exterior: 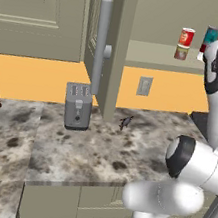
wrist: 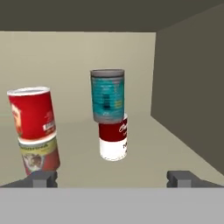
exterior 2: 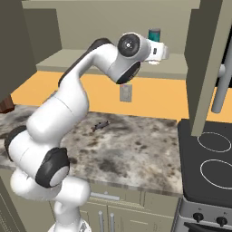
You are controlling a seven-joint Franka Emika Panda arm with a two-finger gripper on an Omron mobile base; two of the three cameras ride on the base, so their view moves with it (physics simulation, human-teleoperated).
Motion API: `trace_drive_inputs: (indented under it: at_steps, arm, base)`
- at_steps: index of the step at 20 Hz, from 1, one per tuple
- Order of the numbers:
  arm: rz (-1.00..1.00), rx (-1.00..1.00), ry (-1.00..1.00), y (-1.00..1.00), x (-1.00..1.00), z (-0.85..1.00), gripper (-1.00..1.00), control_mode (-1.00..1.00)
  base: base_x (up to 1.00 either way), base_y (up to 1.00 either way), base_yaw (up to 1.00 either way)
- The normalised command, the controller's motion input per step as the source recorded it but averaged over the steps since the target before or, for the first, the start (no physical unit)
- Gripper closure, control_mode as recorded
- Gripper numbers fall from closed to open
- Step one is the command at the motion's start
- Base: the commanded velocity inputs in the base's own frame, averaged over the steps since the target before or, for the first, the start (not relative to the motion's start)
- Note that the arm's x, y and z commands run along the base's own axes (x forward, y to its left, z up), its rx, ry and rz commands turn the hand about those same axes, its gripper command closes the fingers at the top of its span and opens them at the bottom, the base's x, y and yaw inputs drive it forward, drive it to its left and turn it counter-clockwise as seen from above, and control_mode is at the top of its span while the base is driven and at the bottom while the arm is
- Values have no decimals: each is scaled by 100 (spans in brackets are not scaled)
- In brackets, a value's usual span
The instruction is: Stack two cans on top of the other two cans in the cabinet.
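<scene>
Grey toaster [exterior: 78, 106] on speckled counter [exterior: 94, 149], wall outlet [exterior: 144, 86], black stovetop [exterior 2: 208, 163], small dark object [exterior: 126, 122]

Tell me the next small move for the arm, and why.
Probably draw the pincer straight back out of the cabinet. Both stacks look built: the red can sits on the brown can, and the teal can on the dark-red-and-white can. The pincer is open, holds nothing, and is clear of both stacks. The teal can sits slightly off-centre, so avoid brushing it.
</scene>
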Motion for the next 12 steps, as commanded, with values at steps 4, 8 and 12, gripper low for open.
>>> trace_drive_inputs:
  at_steps: [4,8,12]
  arm:
    - [-1,-7,1,54,-72,-31,-100,-100]
    - [-3,-3,3,57,-74,-31,-100,-100]
    - [-8,0,17,58,-67,-27,-100,-100]
  base:
    - [0,0,0]
    - [0,0,0]
    - [0,0,0]
